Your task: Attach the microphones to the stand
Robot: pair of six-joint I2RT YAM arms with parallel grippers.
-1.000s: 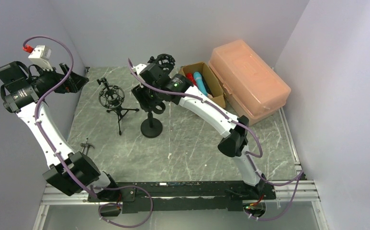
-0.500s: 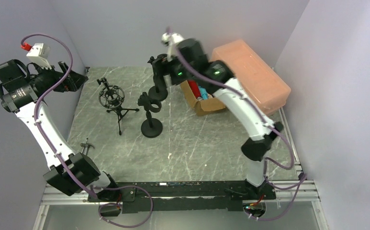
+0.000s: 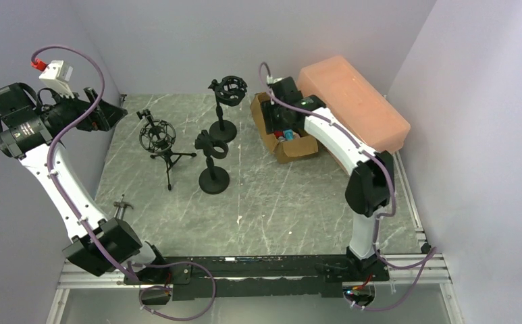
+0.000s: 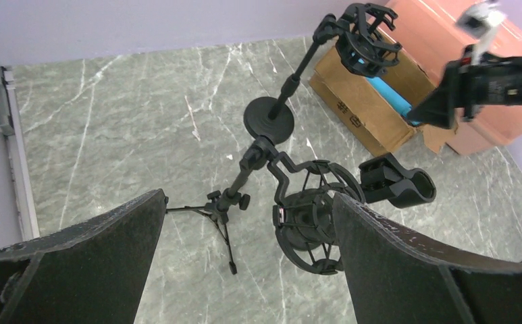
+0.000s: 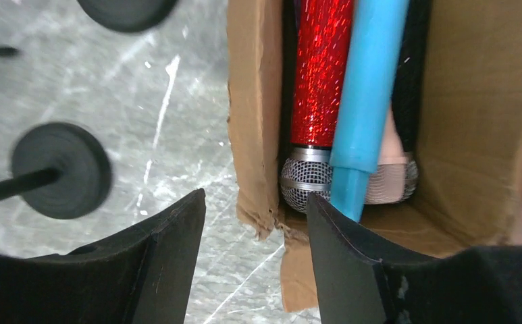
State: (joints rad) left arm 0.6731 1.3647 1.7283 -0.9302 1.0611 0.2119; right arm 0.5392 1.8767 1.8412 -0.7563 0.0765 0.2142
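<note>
Grey marbled table (image 3: pixel 271 202), pale lilac walls.
- Right claw (image 5: pixel 254 202): fingers apart, nothing between them, poised over the near end of a cardboard box (image 5: pixel 251 121).
- Inside the box, just beyond its fingertips, side by side: glittery red microphone (image 5: pixel 322 67), light blue microphone (image 5: pixel 369 88) partly overlapping it, peach microphone (image 5: pixel 393 158), black microphone (image 5: pixel 413 67).
- Left claw (image 4: pixel 248 196): wide open, empty, raised well apart from the box.
- Beneath and ahead of it: tripod stand (image 4: pixel 227 202), clip stand (image 4: pixel 396 185), shock-mount stand (image 4: pixel 292 88).
- Peach case (image 3: pixel 352 101): beyond the box.
</note>
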